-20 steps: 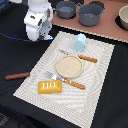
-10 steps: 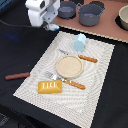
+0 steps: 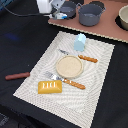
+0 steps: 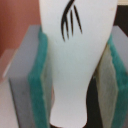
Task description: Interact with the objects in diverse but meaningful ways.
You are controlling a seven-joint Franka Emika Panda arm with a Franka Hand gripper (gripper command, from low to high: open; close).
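In the wrist view my gripper [image 4: 75, 80] is shut on a small white piece [image 4: 75, 45] with a black claw-like mark, pressed between the green pads [image 4: 41, 85]. In the exterior view the gripper [image 3: 55, 11] hangs at the far left corner, over the wooden board's edge, with the white-and-blue piece [image 3: 61, 16] at its tip. On the woven mat [image 3: 35, 75] lie the yellow-orange bread loaf [image 3: 50, 87] and the pale blue carton block [image 3: 80, 42]. The reddish-brown sausage stick [image 3: 17, 76] lies on the black cloth off the mat, towards the exterior view's left.
A tan round plate [image 3: 68, 66] sits mid-mat between a wooden-handled fork [image 3: 65, 81] and knife [image 3: 82, 57]. Two grey pots [image 3: 91, 14] [image 3: 67, 7] and a bowl [image 3: 122, 17] stand on the wooden board [image 3: 100, 27] at the back.
The gripper has moved farther back and slightly towards the exterior view's right, now nearer the pots. The things on the mat have not moved.
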